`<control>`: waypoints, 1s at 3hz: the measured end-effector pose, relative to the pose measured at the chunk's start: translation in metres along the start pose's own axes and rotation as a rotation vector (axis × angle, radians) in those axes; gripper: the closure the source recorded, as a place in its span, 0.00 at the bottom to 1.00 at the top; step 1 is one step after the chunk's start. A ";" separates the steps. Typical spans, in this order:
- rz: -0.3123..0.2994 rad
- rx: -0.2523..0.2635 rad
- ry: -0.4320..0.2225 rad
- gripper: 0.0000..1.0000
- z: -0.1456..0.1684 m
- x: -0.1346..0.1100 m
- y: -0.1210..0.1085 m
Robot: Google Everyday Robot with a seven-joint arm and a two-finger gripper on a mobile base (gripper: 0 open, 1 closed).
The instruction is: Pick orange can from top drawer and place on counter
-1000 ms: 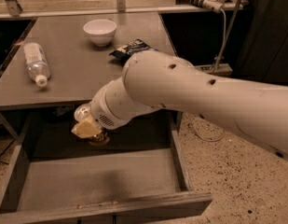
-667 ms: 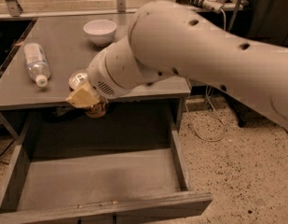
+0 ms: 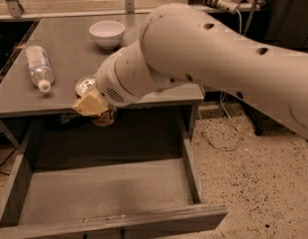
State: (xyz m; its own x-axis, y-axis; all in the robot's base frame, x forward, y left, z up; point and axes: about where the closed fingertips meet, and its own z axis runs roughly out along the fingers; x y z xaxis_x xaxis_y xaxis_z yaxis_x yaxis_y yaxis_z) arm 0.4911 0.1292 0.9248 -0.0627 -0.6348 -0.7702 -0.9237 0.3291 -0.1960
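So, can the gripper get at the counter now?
Likely yes: the gripper, shut on the orange can, sits at the counter's front edge; the water bottle and bowl lie clear of it.

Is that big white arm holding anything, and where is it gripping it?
The hand, by the edge of the counter, grips the orange can around its side.
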 end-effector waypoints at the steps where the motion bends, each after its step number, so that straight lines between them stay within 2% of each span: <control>1: 0.005 0.003 -0.009 1.00 0.001 -0.018 -0.022; 2: -0.015 -0.002 0.010 1.00 0.011 -0.046 -0.066; 3: -0.020 0.001 0.005 1.00 0.009 -0.050 -0.065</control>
State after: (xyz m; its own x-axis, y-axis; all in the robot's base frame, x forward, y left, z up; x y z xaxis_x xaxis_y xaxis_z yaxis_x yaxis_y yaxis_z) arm 0.5575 0.1457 0.9703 -0.0459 -0.6450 -0.7628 -0.9243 0.3171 -0.2124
